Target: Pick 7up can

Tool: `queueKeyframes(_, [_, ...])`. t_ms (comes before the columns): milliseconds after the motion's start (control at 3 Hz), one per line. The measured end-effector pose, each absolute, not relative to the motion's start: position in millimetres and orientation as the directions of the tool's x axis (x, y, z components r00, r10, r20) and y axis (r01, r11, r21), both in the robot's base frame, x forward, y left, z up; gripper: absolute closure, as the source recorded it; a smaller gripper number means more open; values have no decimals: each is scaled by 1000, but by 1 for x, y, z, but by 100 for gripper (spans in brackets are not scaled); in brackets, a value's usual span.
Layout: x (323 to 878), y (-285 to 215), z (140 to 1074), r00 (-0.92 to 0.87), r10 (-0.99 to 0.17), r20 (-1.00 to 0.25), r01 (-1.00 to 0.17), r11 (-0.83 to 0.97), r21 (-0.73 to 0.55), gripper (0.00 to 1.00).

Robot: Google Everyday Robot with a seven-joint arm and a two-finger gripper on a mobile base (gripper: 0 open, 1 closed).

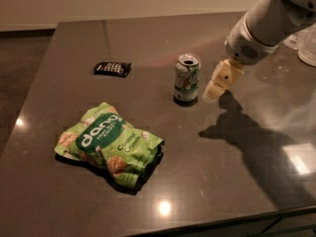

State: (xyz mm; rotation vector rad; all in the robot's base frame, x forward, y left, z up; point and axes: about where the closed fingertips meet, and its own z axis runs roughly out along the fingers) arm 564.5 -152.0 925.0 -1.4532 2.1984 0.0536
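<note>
The 7up can (187, 78) stands upright near the middle of the dark table (148, 38). It has a silver top with an open pull-tab hole and a whitish body with green markings. My gripper (218, 83) hangs from the white arm that comes in from the upper right. It is just to the right of the can, at about the height of its body, and a small gap shows between them. It holds nothing.
A large green snack bag (110, 142) lies at the front left. A small dark wrapped bar (112, 68) lies to the left of the can. Clear glass items (307, 46) stand at the far right edge.
</note>
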Motion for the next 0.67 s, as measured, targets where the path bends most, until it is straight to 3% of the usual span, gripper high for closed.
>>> queueKeyframes(667, [590, -123, 916, -273, -826, -493, -867, 433, -246, 0])
